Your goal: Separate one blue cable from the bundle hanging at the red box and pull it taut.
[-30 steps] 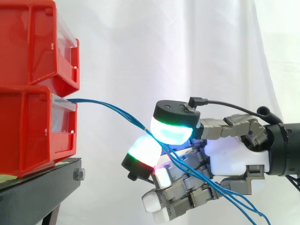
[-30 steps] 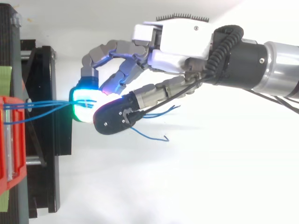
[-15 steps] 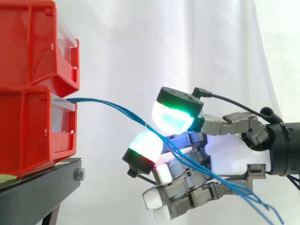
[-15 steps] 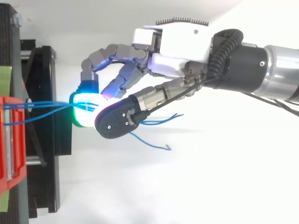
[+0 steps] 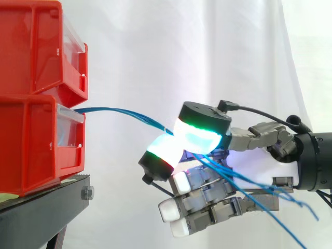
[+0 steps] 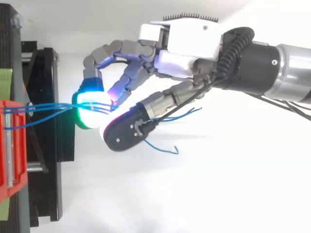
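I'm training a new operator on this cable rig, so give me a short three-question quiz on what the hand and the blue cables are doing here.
1. True or false: the blue cables hang straight down from the lower red bin.
2. The hand is: A) open, clear of the cables; B) pinching cables between its glowing pads; C) curled shut on nothing.
3. Between bin and pads, does one cable run, or several?
Key: 1 false, they run sideways to the hand; 2 B; 3 several.
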Robot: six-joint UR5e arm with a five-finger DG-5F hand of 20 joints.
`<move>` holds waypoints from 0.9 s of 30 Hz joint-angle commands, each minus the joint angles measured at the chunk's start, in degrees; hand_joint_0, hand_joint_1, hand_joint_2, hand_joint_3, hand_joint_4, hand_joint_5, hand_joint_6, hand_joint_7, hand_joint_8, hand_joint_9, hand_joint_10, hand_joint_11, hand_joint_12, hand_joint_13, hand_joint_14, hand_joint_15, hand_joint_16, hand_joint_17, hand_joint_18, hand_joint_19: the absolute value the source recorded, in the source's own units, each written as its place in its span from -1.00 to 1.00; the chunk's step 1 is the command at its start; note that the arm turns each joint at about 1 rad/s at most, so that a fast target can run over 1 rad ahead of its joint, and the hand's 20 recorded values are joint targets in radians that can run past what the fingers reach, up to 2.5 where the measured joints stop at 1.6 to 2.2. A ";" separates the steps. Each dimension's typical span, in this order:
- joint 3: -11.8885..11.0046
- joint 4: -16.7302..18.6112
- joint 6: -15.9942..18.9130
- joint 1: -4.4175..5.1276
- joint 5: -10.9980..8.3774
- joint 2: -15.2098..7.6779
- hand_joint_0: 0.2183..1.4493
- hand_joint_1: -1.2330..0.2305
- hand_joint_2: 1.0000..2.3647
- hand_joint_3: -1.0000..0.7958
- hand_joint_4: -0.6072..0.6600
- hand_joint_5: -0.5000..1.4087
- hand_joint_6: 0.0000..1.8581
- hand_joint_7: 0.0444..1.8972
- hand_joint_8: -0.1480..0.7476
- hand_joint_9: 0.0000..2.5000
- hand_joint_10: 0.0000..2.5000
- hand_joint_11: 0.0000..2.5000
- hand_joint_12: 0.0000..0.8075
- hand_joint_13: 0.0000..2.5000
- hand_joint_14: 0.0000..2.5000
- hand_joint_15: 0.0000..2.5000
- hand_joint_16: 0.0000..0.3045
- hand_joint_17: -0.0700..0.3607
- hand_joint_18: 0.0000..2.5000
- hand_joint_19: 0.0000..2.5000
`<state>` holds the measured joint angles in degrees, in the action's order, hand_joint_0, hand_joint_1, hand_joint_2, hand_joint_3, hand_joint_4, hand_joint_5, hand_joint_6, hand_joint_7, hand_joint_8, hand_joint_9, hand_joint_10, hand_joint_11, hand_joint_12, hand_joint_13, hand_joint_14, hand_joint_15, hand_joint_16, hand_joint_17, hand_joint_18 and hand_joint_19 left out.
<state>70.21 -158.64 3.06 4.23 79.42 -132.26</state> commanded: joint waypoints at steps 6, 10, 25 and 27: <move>0.01 -3.08 -0.16 -0.27 0.03 1.74 -0.45 -0.44 -1.00 -0.44 0.23 -0.66 -0.06 0.33 0.00 -0.24 -0.99 -0.50 -0.16 -0.25 -0.99 -0.76 -0.79 -0.34 -0.39 -0.75; -0.07 -4.83 -0.25 -0.36 0.12 2.27 -0.52 -0.22 -1.00 -0.44 0.23 -0.65 -0.08 0.30 0.03 -0.21 -0.99 -0.51 -0.13 -0.23 -0.99 -0.76 -0.77 -0.31 -0.38 -0.74; 0.01 -5.54 -0.25 -0.45 0.03 2.71 -0.17 -0.52 -0.98 -0.25 -0.02 -0.68 -0.05 0.59 0.00 -0.25 -0.98 -0.50 -0.14 -0.24 -0.99 -0.74 -0.76 -0.30 -0.35 -0.70; 0.01 -5.54 -0.25 -0.45 0.03 2.71 -0.10 -0.53 -0.99 -0.41 0.02 -0.68 -0.05 0.55 -0.01 -0.25 -0.98 -0.51 -0.14 -0.24 -0.99 -0.74 -0.76 -0.30 -0.34 -0.72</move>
<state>70.18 -164.17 2.81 3.81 79.45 -129.58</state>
